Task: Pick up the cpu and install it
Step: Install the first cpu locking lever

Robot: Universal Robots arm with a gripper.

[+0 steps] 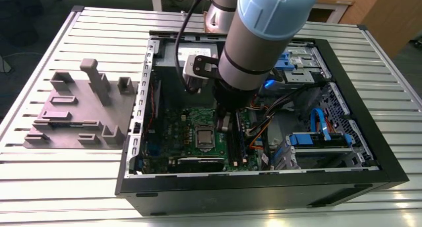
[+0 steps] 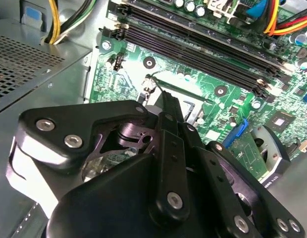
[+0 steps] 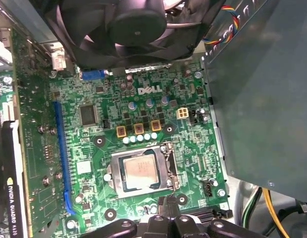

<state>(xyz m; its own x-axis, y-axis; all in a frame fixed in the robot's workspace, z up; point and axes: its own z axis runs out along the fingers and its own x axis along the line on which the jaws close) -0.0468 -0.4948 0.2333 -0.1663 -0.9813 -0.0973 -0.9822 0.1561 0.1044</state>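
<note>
An open black computer case [image 1: 264,190] lies on its side on the slatted metal tabletop [image 1: 59,187], filling the middle and reaching towards the edge on the exterior view's right. Inside it a green motherboard [image 1: 173,133] covers the floor. The cpu [image 3: 140,171] sits in the silver-framed socket [image 3: 169,166] near the middle of that board, its silvery top facing up and flat within the frame. The gripper [image 2: 166,99] is down inside the case, low over the board and just beside the socket. Whether it touches the frame cannot be told, but it is pressed together, and it holds nothing that can be seen. Also in the case are a black fan [image 3: 133,25] at one end of the board and a long blue slot [image 3: 62,158] running beside the socket. There is a dark graphics card [image 3: 7,193] at the board's edge, and a row of black memory slots [image 2: 193,47] in the second wrist view. A grey box with a white label [image 1: 192,51] sits against the case's far wall, and blue drive brackets [image 1: 316,140] with orange and blue cables sit towards the side on the exterior view's right. On the tabletop well apart from the cpu, near the edge on the exterior view's left, lies a grey moulded plate [image 1: 72,115] with raised blocks. White lettering is printed on the board between the fan and the socket, and pale print runs along the graphics card.
</note>
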